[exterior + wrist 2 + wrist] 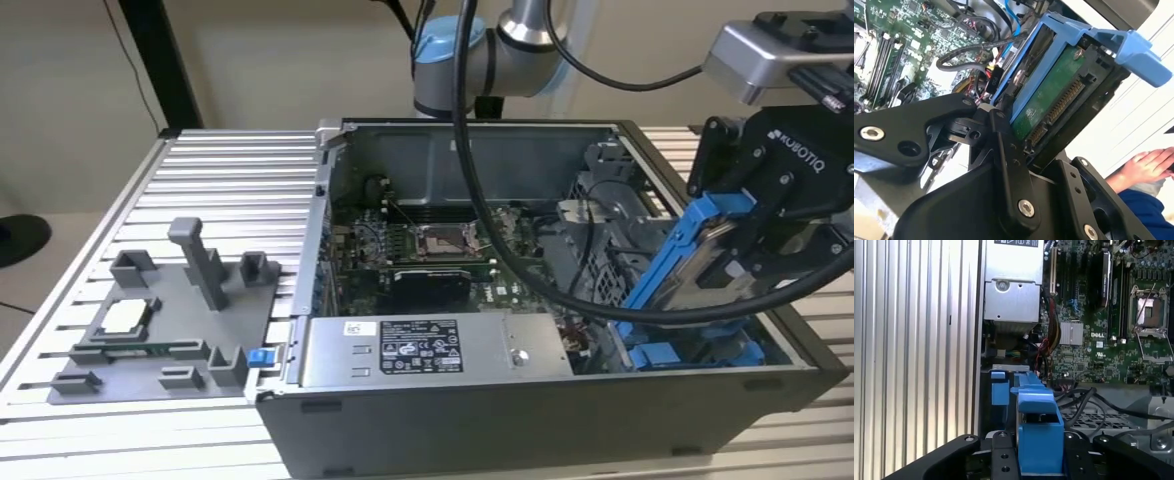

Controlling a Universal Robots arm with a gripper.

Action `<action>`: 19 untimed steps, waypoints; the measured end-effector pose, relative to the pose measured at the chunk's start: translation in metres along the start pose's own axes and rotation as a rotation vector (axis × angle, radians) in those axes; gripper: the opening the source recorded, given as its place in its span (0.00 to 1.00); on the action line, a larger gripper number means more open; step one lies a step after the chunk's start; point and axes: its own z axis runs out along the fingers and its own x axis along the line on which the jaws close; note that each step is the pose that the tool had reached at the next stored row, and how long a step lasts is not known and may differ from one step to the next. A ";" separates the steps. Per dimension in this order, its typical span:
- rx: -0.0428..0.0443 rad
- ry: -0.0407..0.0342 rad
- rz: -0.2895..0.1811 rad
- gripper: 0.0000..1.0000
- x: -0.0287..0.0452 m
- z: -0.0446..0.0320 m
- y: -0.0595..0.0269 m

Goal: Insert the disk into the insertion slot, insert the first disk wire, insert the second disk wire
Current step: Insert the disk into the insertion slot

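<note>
One gripper [734, 255] clamped on the disk [667, 255] (blue-framed, steeply tilted), poised over the insertion slot [694, 352]

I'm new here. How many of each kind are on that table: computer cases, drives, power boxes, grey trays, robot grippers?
computer case, open: 1
disk in its blue carrier: 1
power-supply box: 1
grey fixture tray: 1
gripper, shut on the disk: 1
Total: 5
</note>
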 end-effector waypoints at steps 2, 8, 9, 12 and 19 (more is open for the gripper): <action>-0.0053 0.0000 0.000 0.00 0.0002 -0.0036 0.0003; -0.0063 -0.0005 0.000 0.00 0.0002 -0.0054 0.0004; -0.0063 -0.0004 0.001 0.00 0.0005 -0.0055 0.0000; -0.0063 -0.0008 0.003 0.00 0.0020 -0.0055 -0.0020; -0.0057 -0.0047 0.010 0.00 0.0026 -0.0016 -0.0029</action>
